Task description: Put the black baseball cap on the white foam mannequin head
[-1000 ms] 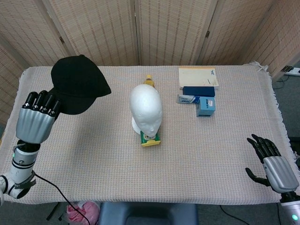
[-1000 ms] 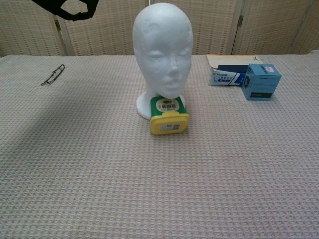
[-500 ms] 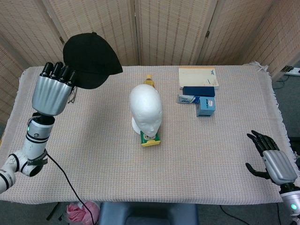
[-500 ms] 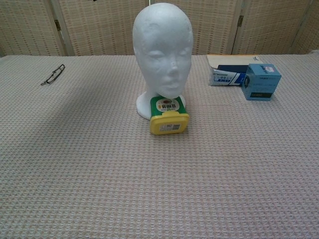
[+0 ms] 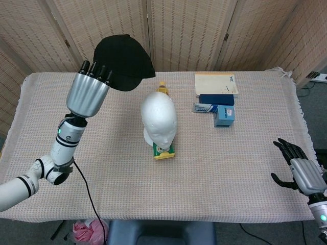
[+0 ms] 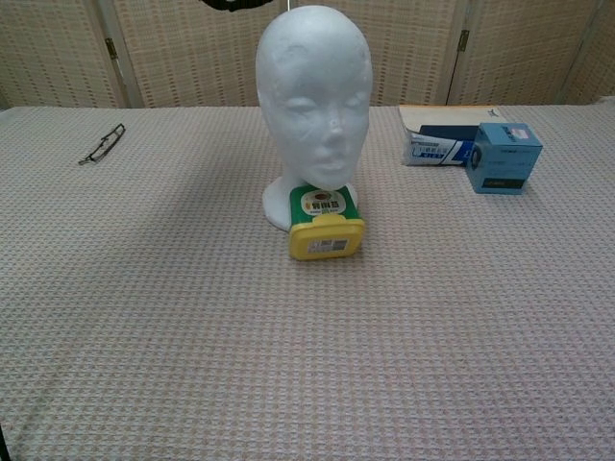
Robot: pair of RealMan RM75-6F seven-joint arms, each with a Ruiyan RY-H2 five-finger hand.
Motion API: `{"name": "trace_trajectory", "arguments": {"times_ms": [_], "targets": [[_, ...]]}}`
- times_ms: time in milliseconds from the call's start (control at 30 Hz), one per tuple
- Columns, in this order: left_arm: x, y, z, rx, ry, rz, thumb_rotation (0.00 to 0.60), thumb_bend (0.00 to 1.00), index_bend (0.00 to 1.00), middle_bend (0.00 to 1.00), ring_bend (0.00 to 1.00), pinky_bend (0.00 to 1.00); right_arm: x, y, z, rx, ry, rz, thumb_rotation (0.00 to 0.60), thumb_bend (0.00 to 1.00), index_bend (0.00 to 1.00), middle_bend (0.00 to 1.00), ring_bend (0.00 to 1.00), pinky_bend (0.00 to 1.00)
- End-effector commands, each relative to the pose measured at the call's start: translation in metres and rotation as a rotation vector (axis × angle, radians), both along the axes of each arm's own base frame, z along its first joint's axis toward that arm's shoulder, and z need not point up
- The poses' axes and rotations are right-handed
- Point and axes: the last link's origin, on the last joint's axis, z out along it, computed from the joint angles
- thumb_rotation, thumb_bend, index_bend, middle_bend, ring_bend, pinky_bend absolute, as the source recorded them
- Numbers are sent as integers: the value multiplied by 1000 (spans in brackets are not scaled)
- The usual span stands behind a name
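The left hand (image 5: 89, 91) pinches the black cap (image 5: 124, 61) at its edge, at ten o'clock from the mannequin head (image 5: 159, 118); so thin a hold could slip, or the cap could tip the head. The right hand (image 5: 301, 171) hangs spread, holding nothing.

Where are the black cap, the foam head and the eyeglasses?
black cap (image 5: 124, 60), head view, on its crown.
foam head (image 6: 315, 91), chest view, on its face.
eyeglasses (image 6: 102, 144), chest view, on the frame.

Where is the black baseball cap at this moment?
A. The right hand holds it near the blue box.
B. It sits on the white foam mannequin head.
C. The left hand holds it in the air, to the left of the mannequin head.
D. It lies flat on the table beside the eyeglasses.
C: the left hand holds the black baseball cap raised, while the white foam mannequin head is bare.
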Motion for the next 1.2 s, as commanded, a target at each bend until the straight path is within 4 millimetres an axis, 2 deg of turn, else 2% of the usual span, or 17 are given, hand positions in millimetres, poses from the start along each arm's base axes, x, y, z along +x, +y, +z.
{"name": "trace_trajectory", "arguments": {"times_ms": [33, 233, 500, 933, 1200], "targets": [[12, -5, -16, -35, -3, 12, 600, 421, 616, 654, 491, 575, -1, 0, 2, 4, -8, 5, 600, 255, 0, 0, 0, 0], [36, -10, -35, -61, 4, 23, 600, 422, 615, 657, 492, 575, -1, 2, 6, 13, -27, 23, 600, 255, 0, 0, 0, 0], [50, -24, -61, -85, 27, 63, 600, 422, 617, 662, 495, 577, -3, 3, 11, 27, -48, 35, 600, 255, 0, 0, 0, 0], [53, -71, -74, -69, 75, 123, 600, 421, 615, 663, 495, 578, 2, 12, 11, 68, -70, 93, 600, 255, 0, 0, 0, 0], [54, -99, -97, -109, 81, 151, 600, 422, 615, 663, 495, 579, 7, 22, 14, 69, -82, 133, 600, 256, 0, 0, 0, 0]]}}
